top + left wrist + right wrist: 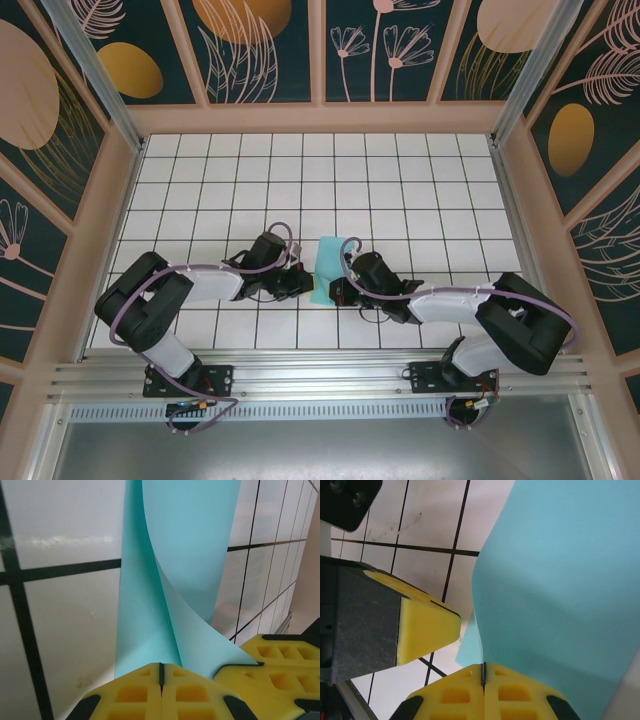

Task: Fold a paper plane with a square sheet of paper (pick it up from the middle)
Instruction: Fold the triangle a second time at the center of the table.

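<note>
1. Starting with the big picture: the white tiled tabletop (400, 180), with both my arms reaching in so the wrists meet near the middle, on my side of it.
2. The square sheet of paper (327, 265) sits right between the two wrists. It's bowed up off the tiles rather than lying flat. It's no plane yet, so I'd guess I'm somewhere in the first fold.
3. About that curl: from the left wrist camera, one side of the sheet rolls over and crosses the other. My guess is that holding it loose like this lets the edges line up before any crease gets pressed in.
4. My left claw (161, 670) is fully closed. The near end of the sheet runs down into the tips, so it reads as pinching the paper.
5. My right claw (483, 671) is closed too, with an edge of the sheet caught right in the seam between the pads. One of the left claw's yellow fingers is just beside it.
6. The two pinches are close together because thin paper flops otherwise. If I tug them apart carelessly, I'd expect a slip or a tear.
</note>
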Robot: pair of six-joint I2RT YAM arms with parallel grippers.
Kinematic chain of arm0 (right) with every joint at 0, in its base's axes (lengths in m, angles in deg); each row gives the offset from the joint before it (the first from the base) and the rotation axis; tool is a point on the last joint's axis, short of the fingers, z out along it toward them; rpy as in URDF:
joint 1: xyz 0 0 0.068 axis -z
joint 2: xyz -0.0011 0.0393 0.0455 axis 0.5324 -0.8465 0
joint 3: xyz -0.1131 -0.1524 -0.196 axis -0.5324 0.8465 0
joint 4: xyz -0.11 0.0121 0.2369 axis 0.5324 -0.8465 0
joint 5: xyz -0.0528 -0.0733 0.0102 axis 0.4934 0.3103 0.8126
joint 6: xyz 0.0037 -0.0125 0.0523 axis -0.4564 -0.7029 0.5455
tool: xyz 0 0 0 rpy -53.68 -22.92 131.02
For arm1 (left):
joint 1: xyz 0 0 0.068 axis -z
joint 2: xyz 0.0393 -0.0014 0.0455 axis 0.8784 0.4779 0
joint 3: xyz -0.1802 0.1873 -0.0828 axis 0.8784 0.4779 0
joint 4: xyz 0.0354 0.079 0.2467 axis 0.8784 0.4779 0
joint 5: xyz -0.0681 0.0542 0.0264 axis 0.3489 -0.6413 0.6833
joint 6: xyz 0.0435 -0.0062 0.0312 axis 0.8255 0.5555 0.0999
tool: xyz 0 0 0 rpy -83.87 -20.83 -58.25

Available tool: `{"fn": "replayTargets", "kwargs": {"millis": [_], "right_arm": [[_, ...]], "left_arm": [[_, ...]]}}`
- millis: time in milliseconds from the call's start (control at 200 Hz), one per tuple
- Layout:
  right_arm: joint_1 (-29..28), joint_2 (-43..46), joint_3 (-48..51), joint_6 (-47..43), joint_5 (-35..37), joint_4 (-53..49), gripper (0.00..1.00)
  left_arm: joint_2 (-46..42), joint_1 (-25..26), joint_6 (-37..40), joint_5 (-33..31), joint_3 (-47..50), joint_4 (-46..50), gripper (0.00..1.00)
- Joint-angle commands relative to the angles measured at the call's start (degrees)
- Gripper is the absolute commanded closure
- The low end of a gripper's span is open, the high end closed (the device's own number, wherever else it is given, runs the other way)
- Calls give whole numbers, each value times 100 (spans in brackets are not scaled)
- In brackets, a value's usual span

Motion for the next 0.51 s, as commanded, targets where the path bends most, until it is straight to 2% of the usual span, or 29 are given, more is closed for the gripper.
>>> {"fn": "replayTargets", "kwargs": {"millis": [0,295,500], "right_arm": [[31,156,132,86,-85,259,100],[233,495,282,-10,-257,147,100],[576,607,281,-142,-644,33,100]], "left_arm": [[76,83,110,-27,-186,119,94],[846,87,523,-268,-452,527,98],[765,92,538,-455,-475,608,98]]}}
